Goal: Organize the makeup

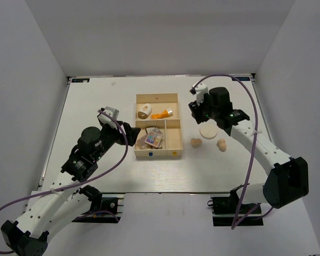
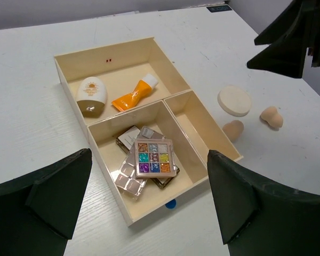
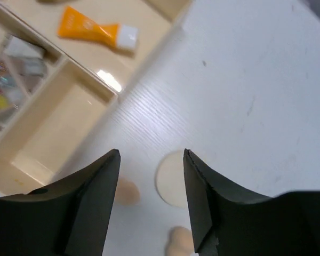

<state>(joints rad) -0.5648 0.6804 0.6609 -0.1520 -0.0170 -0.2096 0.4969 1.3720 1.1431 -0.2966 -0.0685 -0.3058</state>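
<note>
— Nearer to the pad (image 1: 208, 130)?
— Right gripper (image 3: 151, 154). Spread, empty, moving fast, high up and off to one side; pad lying flat well below, slightly toward one finger.
— Long axis?
— None: round, so probably any wrist angle.
— Left gripper (image 1: 132, 133)?
— Spread as well, empty, by the tray (image 1: 157, 96), well apart from the pad.

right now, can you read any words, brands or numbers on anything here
No words are readable.
orange tube: print too blurred.
cream bottle: gold sun-like sign, lettering too small.
tray: two red marks on its far wall, no letters.
corner sticker on the table's far edge: too small.
</note>
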